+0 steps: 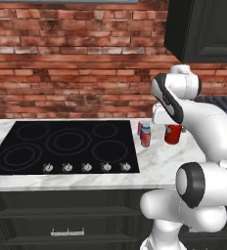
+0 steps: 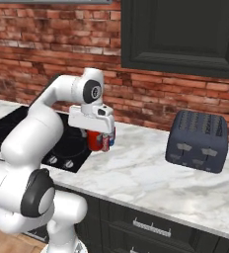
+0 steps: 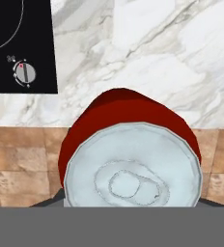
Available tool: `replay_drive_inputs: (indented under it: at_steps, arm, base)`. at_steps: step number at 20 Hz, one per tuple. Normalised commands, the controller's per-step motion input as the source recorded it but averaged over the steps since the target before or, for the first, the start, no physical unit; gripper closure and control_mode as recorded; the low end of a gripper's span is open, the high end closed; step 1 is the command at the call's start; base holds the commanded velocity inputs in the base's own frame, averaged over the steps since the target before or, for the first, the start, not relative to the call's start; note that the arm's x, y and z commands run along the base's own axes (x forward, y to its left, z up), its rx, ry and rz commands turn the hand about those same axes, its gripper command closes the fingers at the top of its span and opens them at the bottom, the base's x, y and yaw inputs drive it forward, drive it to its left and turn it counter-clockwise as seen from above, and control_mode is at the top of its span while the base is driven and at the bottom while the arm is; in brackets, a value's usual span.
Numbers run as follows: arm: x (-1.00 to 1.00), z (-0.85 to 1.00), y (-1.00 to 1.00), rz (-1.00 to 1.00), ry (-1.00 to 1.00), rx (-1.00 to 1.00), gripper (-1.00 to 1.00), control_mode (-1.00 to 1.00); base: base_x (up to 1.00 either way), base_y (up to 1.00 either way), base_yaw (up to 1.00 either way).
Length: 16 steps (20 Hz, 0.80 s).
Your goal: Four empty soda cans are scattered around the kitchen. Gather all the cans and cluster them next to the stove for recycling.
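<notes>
- Soda cans are on or above the white marble surface [image 1: 157, 163] just right of the stove [image 1: 61, 146]: a red can [image 1: 173, 134] held in the air under the hand, and a small cluster of cans [image 1: 144, 134] right beside the cooktop's right edge, one blue-topped with red on its side
- From the right base view the red can [image 2: 94, 140] hangs upright below the gripper [image 2: 93, 129], with another can [image 2: 108, 141] touching or just beside it on its right; I cannot tell which
- Gripper is clamped on the red can: the hand view looks straight down on its silver top [image 3: 132, 172] and red wall [image 3: 126, 108], very close
- The red can hangs above the surface
- Stove knobs [image 1: 87, 167] line its front edge; one knob [image 3: 24, 73] shows in the hand view beside the marble
- A dark toaster [image 2: 197, 140] stands well to the right on the same surface, against the brick wall [image 1: 76, 63]
- Black cabinets [image 2: 180, 34] hang above it
</notes>
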Motion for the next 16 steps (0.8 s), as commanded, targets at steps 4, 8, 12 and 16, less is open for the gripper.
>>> replay_drive_inputs:
  at_steps: [4, 8, 12, 16]
  arm:
    - [0.00, 0.00, 0.00, 0.00, 0.00, 0.00, 1.00, 1.00]
    - [0.19, -0.40, 0.29, 0.00, 0.02, -0.01, 1.00, -1.00]
    - [0.44, -0.63, 0.33, 0.00, 0.02, -0.01, 1.00, -1.00]
    - [0.42, -0.45, 0.02, 0.00, 0.01, 0.00, 1.00, -1.00]
  base:
    - [0.19, 0.17, 0.00]
    - [0.03, 0.06, 0.00]
    - [0.00, 0.00, 0.00]
    - [0.00, 0.00, 0.00]
